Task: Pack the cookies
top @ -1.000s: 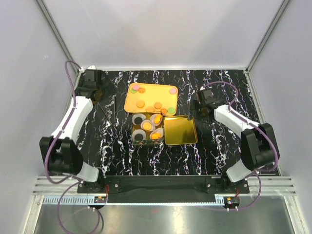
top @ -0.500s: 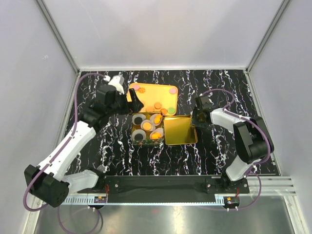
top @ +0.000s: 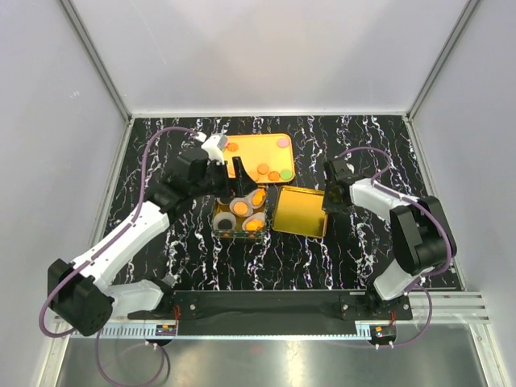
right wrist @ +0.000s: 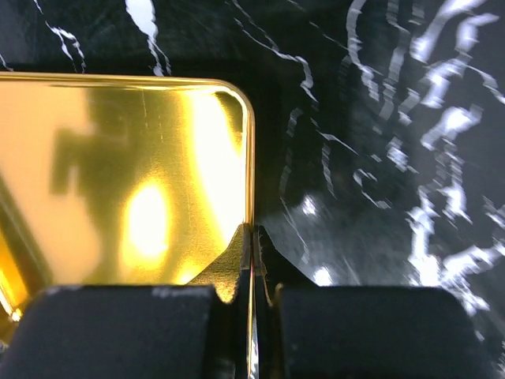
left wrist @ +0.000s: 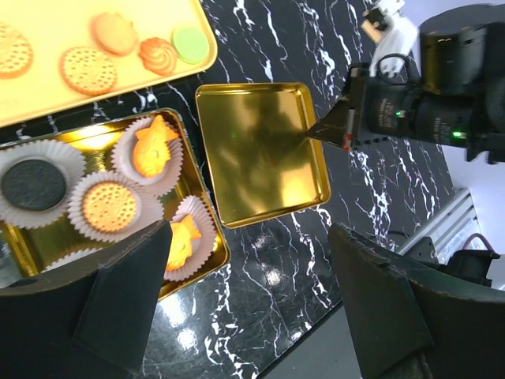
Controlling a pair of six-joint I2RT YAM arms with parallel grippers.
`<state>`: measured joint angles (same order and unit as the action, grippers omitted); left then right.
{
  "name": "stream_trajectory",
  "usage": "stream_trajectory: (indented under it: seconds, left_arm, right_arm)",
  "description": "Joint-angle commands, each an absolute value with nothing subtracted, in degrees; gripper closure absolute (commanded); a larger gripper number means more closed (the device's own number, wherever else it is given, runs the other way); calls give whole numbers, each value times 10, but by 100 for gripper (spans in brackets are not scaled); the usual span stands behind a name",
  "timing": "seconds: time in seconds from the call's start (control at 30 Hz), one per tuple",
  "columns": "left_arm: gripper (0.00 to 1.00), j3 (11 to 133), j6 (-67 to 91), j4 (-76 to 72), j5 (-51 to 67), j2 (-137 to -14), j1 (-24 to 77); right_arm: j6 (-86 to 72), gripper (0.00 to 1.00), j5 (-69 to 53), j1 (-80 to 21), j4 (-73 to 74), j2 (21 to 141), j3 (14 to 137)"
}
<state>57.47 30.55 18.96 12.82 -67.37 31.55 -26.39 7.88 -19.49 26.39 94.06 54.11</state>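
1. the right tool [right wrist: 251,237] pinches only the thin upright rim at the right edge of the gold lid [top: 300,211]. with so little metal between the fingers, the lid could pivot or slip out as it is lifted.
2. the lid lies flat on the tabletop [top: 363,137], just right of the open tin [left wrist: 24,241]. if it is dragged rather than raised, i judge it could shove the tin and shake what sits inside.
3. the left tool [left wrist: 248,237] hangs over the tin. swinging the lid left now would risk the two arms meeting above it.
4. loose cookies [top: 262,168] lie on the orange tray [left wrist: 158,16] at the far side, with pink and green ones among them. shutting the tin at this point would leave them unpacked.
5. inside the tin, a fish-shaped cookie [left wrist: 151,154], a round one [left wrist: 109,207] and a black one [left wrist: 33,183] each sit in a white paper cup [left wrist: 75,201]. the fish lean at an angle, so a lid pressed down could catch or crack them.
6. right tool: fingers closed fully onto the lid's rim, one inside and one outside, touching nothing else that i can see.
7. left tool: fingers spread wide and holding nothing, clear above the tin and lid.
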Motion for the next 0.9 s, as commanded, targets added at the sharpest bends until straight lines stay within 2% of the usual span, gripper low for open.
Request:
stream_trajectory:
  seconds: [0.0, 0.3, 0.47, 0.87]
  left_arm:
    - [14, 570, 318, 136, 148, -706, 327]
    - [14, 583, 337, 105, 155, -765, 332]
    - [14, 591, 347, 77, 175, -794, 332]
    - [14, 601, 391, -12, 268, -837, 332]
  right_arm:
    - [-256, 100, 124, -194, 308, 881, 566]
    - [-259, 100, 120, -194, 381, 772, 580]
    - [-263, 100, 78, -194, 404, 724, 603]
    - [-290, 100, -60, -195, 362, 704, 626]
